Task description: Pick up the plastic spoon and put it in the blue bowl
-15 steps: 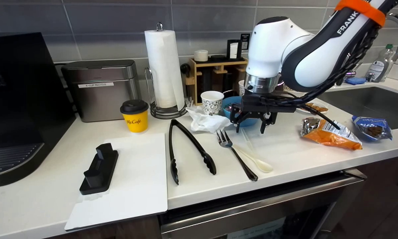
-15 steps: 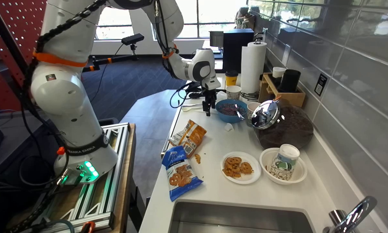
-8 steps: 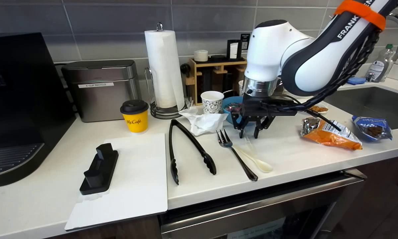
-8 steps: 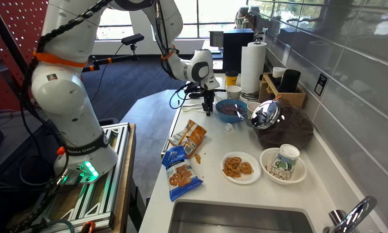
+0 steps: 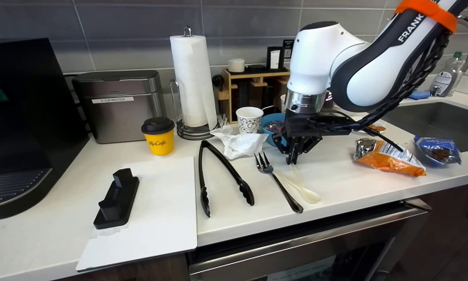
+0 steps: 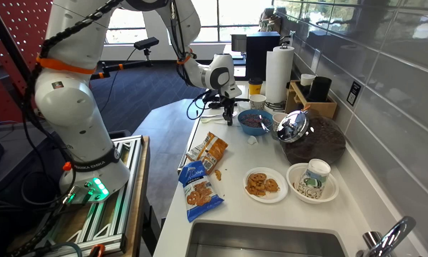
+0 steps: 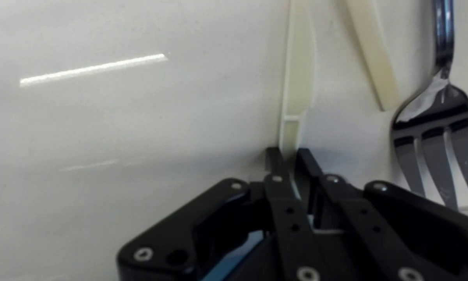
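Observation:
The cream plastic spoon (image 5: 310, 195) lies on the counter, apart from the gripper. In the wrist view its handle (image 7: 376, 58) ends beside the metal fork (image 7: 433, 117). My gripper (image 5: 291, 160) points down at counter level in front of the blue bowl. In the wrist view the gripper (image 7: 288, 154) has its fingers pressed round the narrow part of a pale plastic knife (image 7: 298, 78), which seems to rest on the counter. The blue bowl (image 6: 254, 132) holds dark contents and a shiny utensil. In an exterior view the arm partly covers this bowl (image 5: 267, 134).
Black tongs (image 5: 222, 168) and a crumpled napkin (image 5: 240, 144) lie nearby. A patterned paper cup (image 5: 249, 120) stands beside the bowl. An orange snack bag (image 6: 212, 150), a blue packet (image 6: 199, 192) and a white plate (image 6: 265, 200) are on the sink side.
My gripper has come down slightly and its fingers have closed on the pale knife. The napkin beside the bowl has shifted a little to the left in an exterior view. The cream spoon has stayed put.

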{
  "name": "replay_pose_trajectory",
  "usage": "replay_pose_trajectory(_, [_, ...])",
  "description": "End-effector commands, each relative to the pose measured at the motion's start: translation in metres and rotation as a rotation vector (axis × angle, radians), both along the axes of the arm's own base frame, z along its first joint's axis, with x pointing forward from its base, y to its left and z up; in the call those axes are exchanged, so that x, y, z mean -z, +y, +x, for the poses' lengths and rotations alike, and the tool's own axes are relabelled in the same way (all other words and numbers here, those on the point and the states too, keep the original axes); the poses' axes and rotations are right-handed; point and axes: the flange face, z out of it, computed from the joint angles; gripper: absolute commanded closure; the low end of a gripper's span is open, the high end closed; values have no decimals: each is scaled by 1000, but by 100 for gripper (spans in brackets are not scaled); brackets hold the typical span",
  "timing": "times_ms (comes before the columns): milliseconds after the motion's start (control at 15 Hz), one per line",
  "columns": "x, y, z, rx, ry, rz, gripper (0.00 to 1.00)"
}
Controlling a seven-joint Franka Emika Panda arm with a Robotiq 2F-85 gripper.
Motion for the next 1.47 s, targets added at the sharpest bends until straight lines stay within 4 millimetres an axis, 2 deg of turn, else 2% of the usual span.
replay_pose_trajectory(0, [-20,-4,-29,36,77,37,97])
replay_pose_trajectory(200, [-44,-15,-52,170,131,133,97])
replay_pose_trajectory(333, [-64,-33,-62,274,108,160,97])
replay_pose_trajectory(533, [-104,-58,-73,399,67,195,97])
replay_pose_trajectory(733, [-146,-73,-67,530,-21,247,97])
replay_pose_trajectory(1000, [-186,-93,-53,696,-152,242,97])
replay_pose_trajectory(1133, [-195,-100,-46,769,-201,230,97])
replay_pose_trajectory(1400, [-185,-110,-32,857,-278,168,97])
